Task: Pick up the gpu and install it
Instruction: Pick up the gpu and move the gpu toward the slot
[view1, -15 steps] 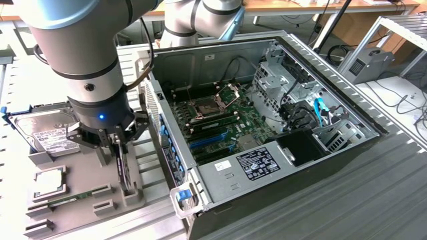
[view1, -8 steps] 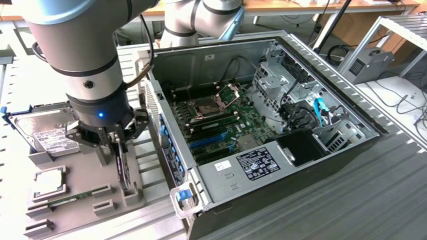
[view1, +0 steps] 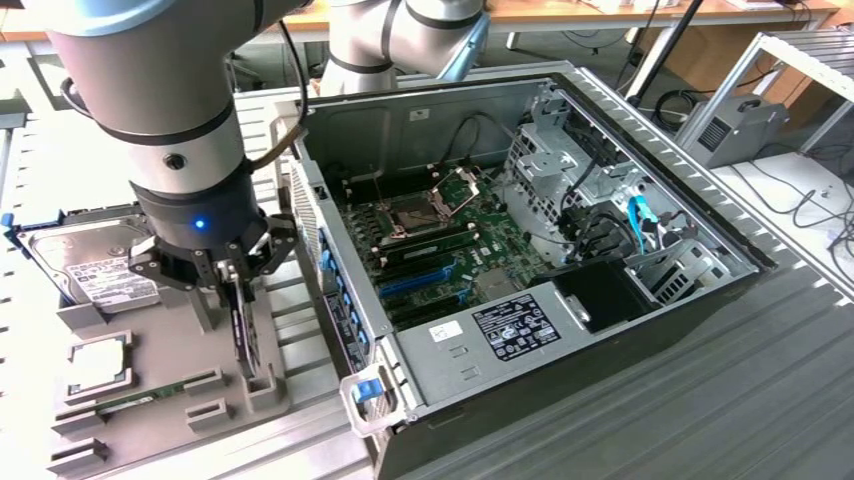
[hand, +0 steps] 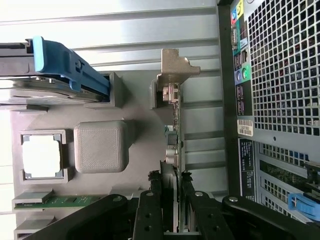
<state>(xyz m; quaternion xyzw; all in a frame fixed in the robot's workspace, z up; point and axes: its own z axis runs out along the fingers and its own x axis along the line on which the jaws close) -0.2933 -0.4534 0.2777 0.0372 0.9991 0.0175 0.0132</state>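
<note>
While the gpu, a thin dark circuit card with a silver metal end bracket, stands on edge in the grey plastic holder tray beside the open metal computer case, the black two-fingered gripper pinches its upper edge. I judge this the pick-up step, and clearing the slot calls for a straight lift

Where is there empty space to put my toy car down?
The ribbed table on the exterior view's right of the computer case is bare. It's crowded on the gray fixture tray: hard drive, CPU, and the end effector gripping the gpu.
</note>
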